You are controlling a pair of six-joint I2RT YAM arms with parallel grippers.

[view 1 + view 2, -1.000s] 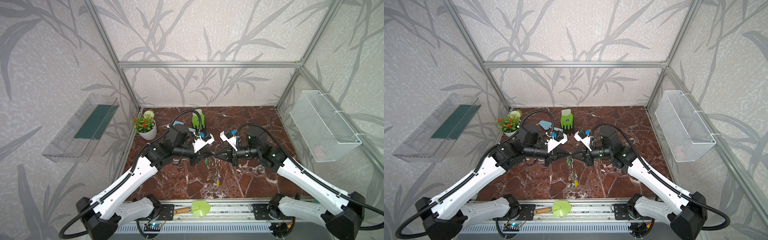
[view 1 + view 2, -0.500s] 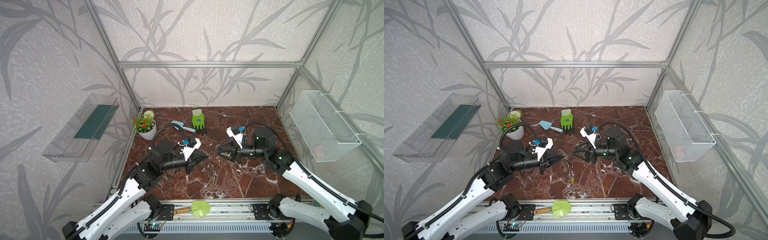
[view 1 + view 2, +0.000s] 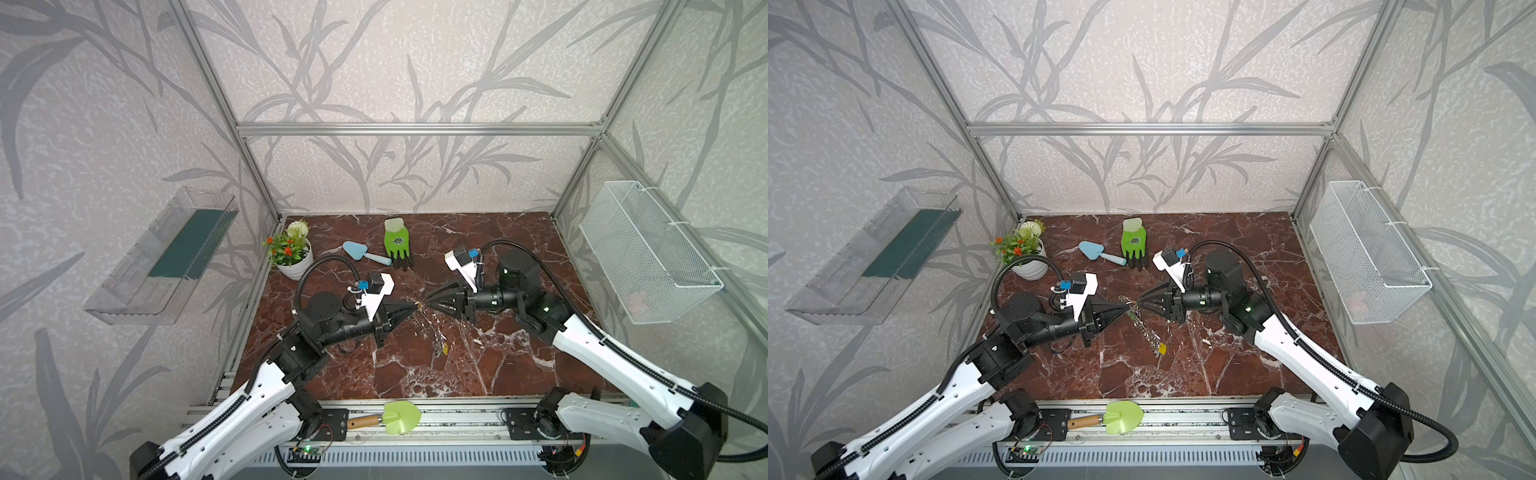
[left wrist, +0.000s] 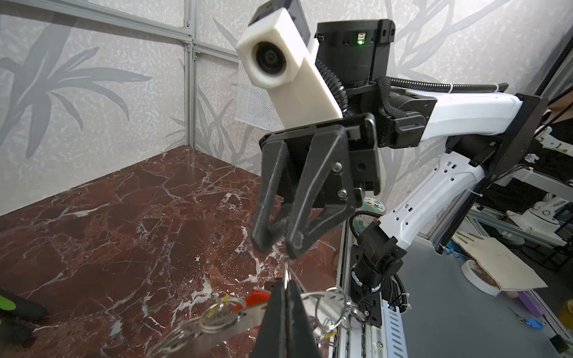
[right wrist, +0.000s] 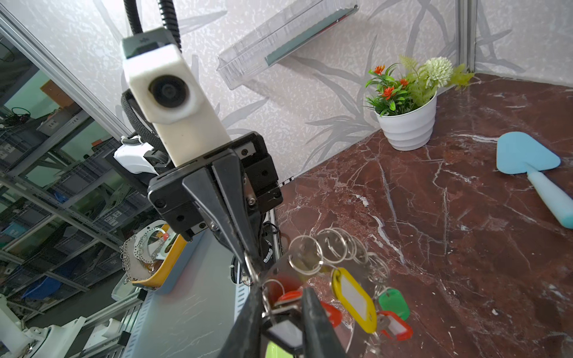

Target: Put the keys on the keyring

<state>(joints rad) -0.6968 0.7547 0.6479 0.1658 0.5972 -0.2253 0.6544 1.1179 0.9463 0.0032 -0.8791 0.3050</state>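
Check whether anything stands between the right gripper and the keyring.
Nothing visible does. The left gripper, shut, holds the keyring by its edge; the right gripper faces it tip to tip, jaws slightly apart, right at one of its small rings.

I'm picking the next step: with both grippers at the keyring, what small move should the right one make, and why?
Probably close the right gripper on the small ring. Its jaws stand apart with the small ring at their tips, while the shut left gripper holds the keyring.
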